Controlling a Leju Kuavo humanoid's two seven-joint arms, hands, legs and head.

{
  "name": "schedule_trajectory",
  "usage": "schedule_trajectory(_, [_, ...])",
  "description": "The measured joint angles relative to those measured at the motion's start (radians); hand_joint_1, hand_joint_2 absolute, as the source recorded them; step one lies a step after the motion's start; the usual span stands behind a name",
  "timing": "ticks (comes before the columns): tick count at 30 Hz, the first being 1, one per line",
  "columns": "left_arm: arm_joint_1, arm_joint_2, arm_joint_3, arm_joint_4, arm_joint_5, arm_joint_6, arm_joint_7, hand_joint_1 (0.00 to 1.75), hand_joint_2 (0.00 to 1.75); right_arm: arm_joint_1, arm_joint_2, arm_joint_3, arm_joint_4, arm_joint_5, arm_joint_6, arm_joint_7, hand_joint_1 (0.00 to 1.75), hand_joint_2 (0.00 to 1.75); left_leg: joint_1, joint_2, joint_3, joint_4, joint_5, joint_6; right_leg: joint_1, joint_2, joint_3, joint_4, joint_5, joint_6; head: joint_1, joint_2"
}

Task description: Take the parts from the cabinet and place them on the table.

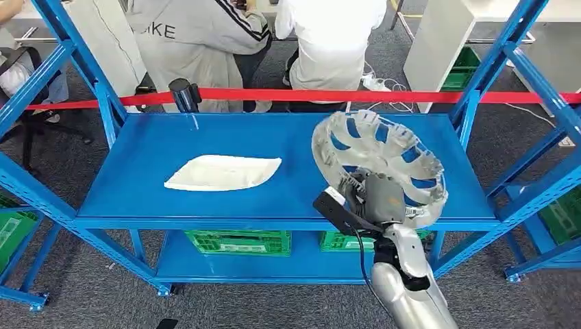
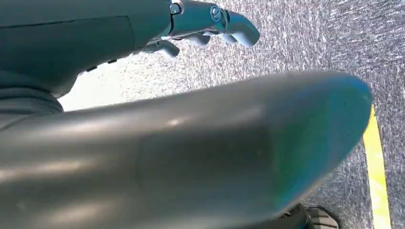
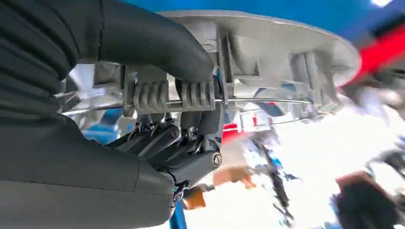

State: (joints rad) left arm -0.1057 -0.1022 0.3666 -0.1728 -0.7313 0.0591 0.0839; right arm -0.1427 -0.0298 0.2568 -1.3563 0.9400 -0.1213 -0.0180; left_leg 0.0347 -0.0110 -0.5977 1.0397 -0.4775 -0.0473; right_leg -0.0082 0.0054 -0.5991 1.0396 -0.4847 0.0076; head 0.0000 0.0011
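Gripping a silver wheel cover [image 1: 380,161] by its lower rim with the right hand [image 1: 373,199], tilted up above the right half of the blue shelf [image 1: 137,164]; thumb [image 3: 157,45] and fingers [image 3: 191,95] clamped on the rim. Lying flat on the shelf's left half, well apart: a white curved panel [image 1: 223,173]. Hanging over grey carpet [image 2: 296,43]: left hand [image 2: 205,24], fingers loosely apart, holding nothing.

right hand [image 1: 375,200] raised, fingers clamped on a rim; left hand [image 2: 210,24] hangs, fingers loosely apart.
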Motion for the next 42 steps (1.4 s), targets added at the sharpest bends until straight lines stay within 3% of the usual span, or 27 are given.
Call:
schedule_trajectory(4, [0.0,0.0,0.003,0.0,-0.005,0.0,-0.001,0.0,0.0,-0.003,-0.001,0.049,-0.122,0.008,-0.032,-0.025,1.75,1.75,0.0,0.0,-0.001,0.0,0.0,0.0,0.0,0.0,-0.001,0.0,0.0,0.0,0.0,0.0])
schedule_trajectory(5, [0.0,0.0,0.003,0.0,-0.006,0.0,-0.002,0.0,1.75,-0.007,-0.002,0.06,-0.145,0.013,-0.044,-0.026,1.75,1.75,0.0,0.0,-0.001,0.0,0.0,0.0,0.0,0.0,-0.001,0.0,0.0,0.0,0.0,0.0])
schedule_trajectory(12, [0.0,0.0,0.004,0.0,-0.016,0.0,-0.007,0.0,1.75,-0.017,-0.022,0.148,-0.261,0.061,-0.133,-0.029,1.75,1.75,0.0,0.0,-0.001,0.0,0.0,0.0,0.0,0.0,-0.001,0.0,0.0,0.0,0.0,0.0])
schedule_trajectory(25, [-0.003,0.0,0.01,0.0,-0.021,-0.026,-0.029,0.0,1.75,-0.015,-0.032,0.262,-0.363,0.105,-0.165,-0.035,1.75,1.75,0.0,0.0,-0.001,0.0,0.0,0.0,0.0,0.0,-0.002,0.0,0.0,0.0,0.0,0.0])
schedule_trajectory(32, [-0.003,-0.001,0.022,0.0,-0.023,-0.027,-0.053,0.0,1.75,-0.009,-0.043,0.286,-0.374,0.11,-0.18,-0.028,1.75,1.75,0.0,0.0,-0.001,0.0,0.0,0.0,0.0,0.0,-0.002,0.0,0.0,0.0,0.0,0.0])
schedule_trajectory(42, [-0.001,-0.001,0.034,0.0,-0.011,-0.055,-0.042,0.0,1.75,0.005,-0.053,0.287,-0.381,0.111,-0.195,-0.015,1.75,1.75,0.0,0.0,-0.001,0.0,0.0,0.0,0.0,0.0,-0.002,0.0,0.0,0.0,0.0,0.0])
